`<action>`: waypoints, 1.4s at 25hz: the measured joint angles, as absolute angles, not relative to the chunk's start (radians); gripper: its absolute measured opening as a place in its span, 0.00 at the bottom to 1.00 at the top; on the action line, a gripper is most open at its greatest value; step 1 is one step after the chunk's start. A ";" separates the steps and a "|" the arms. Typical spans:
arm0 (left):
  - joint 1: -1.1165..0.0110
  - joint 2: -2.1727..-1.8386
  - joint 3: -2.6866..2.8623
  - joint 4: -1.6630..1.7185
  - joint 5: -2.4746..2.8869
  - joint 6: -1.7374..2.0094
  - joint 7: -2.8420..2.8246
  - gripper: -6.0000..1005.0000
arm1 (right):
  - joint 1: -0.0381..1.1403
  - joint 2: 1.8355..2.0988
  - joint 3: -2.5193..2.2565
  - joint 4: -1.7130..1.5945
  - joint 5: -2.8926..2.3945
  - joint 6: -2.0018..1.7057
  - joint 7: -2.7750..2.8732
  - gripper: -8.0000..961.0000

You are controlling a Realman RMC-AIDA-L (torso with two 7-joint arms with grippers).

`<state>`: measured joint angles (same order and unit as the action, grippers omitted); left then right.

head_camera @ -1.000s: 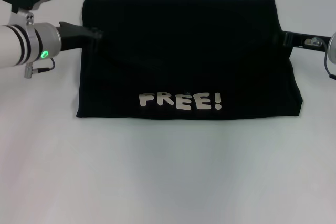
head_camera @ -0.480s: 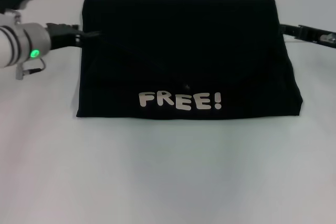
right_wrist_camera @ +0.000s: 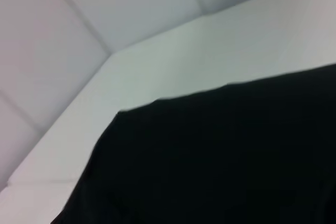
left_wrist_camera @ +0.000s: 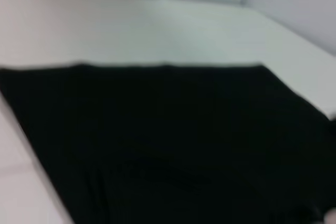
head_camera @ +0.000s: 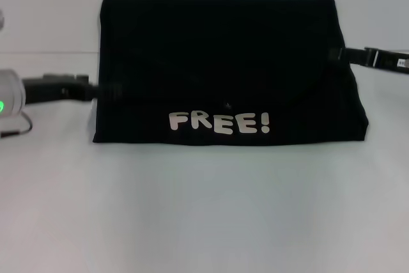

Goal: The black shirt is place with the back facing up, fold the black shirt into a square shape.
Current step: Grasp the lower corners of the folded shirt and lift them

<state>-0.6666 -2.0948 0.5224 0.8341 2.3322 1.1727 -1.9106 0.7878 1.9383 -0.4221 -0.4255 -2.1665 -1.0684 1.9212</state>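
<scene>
Cannot tell whether either gripper is apart or clamped: black on black at both edges. Left gripper [head_camera: 96, 91] at the shirt's [head_camera: 217, 55] left edge, near the front corner; right gripper [head_camera: 339, 54] at the right edge, about halfway back. Touching the side edges or just clear of them, cannot say which.

Shifted within the last second: left gripper down the left edge from near the far corner toward the near one, arm drawn back out to the side. Right gripper kept at much the same spot over its edge, arm pulled outward. Shirt unmoved meanwhile.

Lying flat on the table [head_camera: 204, 209], toward the far side, already folded to a wide rectangle, print [head_camera: 219, 122] up along the near edge. Filling the lower part of both wrist views with plain black cloth [left_wrist_camera: 173, 145] [right_wrist_camera: 220, 161].

Probably regrasping for the next fold: too wide for a square as yet, so likely one side over the other. Uneven grip points a risk of a skewed fold.
</scene>
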 joint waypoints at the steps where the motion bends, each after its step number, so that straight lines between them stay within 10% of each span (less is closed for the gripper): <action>1: -0.643 -2.100 0.544 0.849 2.334 1.184 -1.905 0.86 | 0.782 1.932 -0.433 -0.426 -2.167 -1.101 1.924 0.77; 9: -0.530 -2.154 0.640 0.932 2.385 1.171 -1.791 0.94 | 0.754 1.917 -0.441 -0.438 -2.165 -1.171 1.951 0.77; 35: -0.567 -2.164 0.807 0.838 2.411 1.011 -1.830 0.94 | 0.736 1.919 -0.442 -0.442 -2.162 -1.173 1.949 0.77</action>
